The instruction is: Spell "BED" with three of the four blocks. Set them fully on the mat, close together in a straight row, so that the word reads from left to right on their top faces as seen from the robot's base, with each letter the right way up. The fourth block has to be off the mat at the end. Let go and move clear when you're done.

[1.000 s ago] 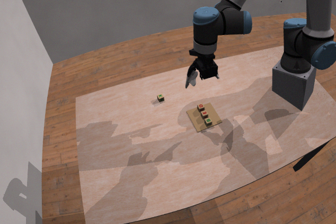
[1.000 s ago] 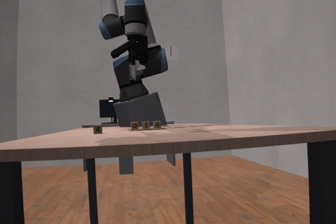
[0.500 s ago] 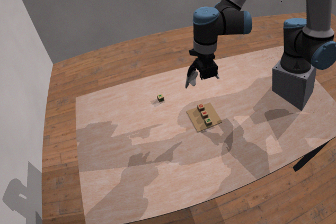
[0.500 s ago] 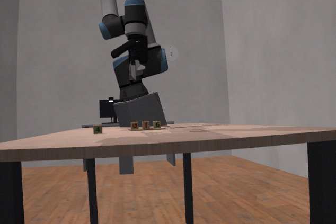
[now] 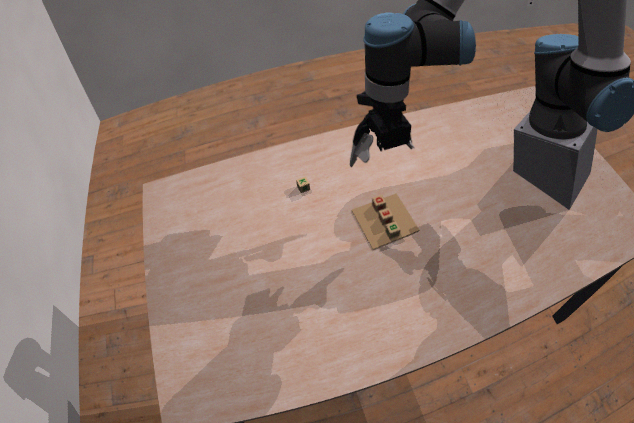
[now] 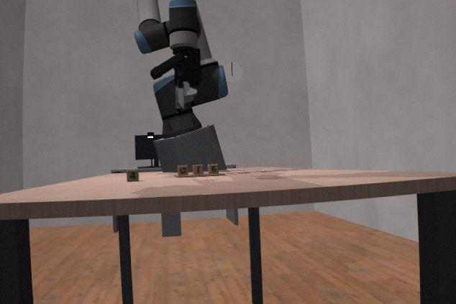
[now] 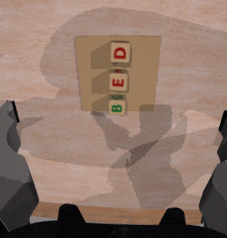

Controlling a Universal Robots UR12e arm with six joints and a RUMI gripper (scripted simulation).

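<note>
Three wooden letter blocks stand in a close straight row on the tan mat (image 5: 383,226): a green B (image 5: 393,228), a red E (image 5: 385,214) and a red D (image 5: 378,201). The wrist view shows the mat (image 7: 118,72) with the B (image 7: 117,105), E (image 7: 118,81) and D (image 7: 120,52) on it. A fourth block with a green K (image 5: 303,184) sits on the table off the mat, to the left. My gripper (image 5: 381,144) hangs open and empty high above the table, behind the mat. It also shows in the exterior view (image 6: 183,96).
The robot's grey base block (image 5: 554,157) stands at the table's right rear. The table's curved front edge runs along the lower right. In the exterior view the blocks (image 6: 196,169) line up in front of the base, the fourth block (image 6: 132,175) to their left.
</note>
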